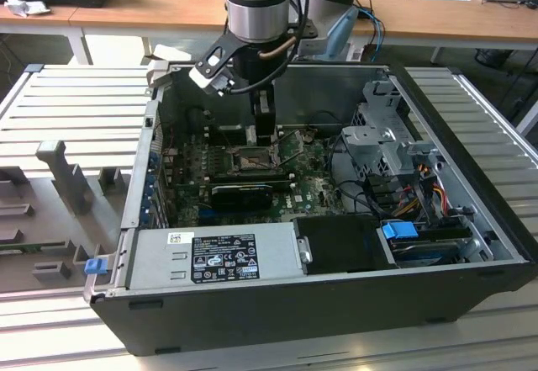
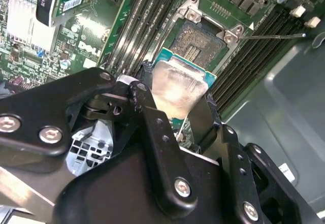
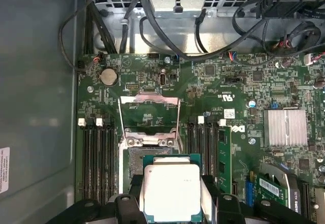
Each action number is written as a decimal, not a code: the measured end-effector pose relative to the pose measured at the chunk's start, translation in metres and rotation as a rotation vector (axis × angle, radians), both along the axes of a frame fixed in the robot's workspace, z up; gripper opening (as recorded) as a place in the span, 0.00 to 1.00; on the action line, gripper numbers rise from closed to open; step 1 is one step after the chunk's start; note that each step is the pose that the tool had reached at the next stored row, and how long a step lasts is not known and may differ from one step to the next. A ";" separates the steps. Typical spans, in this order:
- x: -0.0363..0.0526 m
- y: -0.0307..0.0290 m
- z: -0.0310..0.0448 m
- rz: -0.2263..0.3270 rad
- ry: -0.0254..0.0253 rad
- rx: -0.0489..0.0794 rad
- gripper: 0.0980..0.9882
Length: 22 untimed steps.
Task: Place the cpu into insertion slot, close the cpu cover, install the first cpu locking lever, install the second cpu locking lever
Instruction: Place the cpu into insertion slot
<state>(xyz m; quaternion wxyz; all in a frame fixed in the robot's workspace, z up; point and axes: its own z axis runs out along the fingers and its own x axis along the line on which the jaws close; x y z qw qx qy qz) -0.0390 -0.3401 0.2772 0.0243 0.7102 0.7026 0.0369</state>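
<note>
As our gripper's (image 1: 267, 140) jaws clamp the cpu (image 3: 171, 189) above the empty slot (image 2: 200, 42), the first wrist view shows the cover (image 3: 149, 97) open.

Robotics lab: open computer case (image 1: 294, 312) on slatted metal bench (image 1: 67, 110), desks (image 1: 134, 5) behind

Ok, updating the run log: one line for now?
gripper shut on cpu | cpu near insertion slot, unseated | cpu cover open
</note>
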 end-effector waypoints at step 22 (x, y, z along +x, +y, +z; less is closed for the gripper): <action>-0.0019 0.0009 -0.0361 0.010 0.0025 0.001 0.48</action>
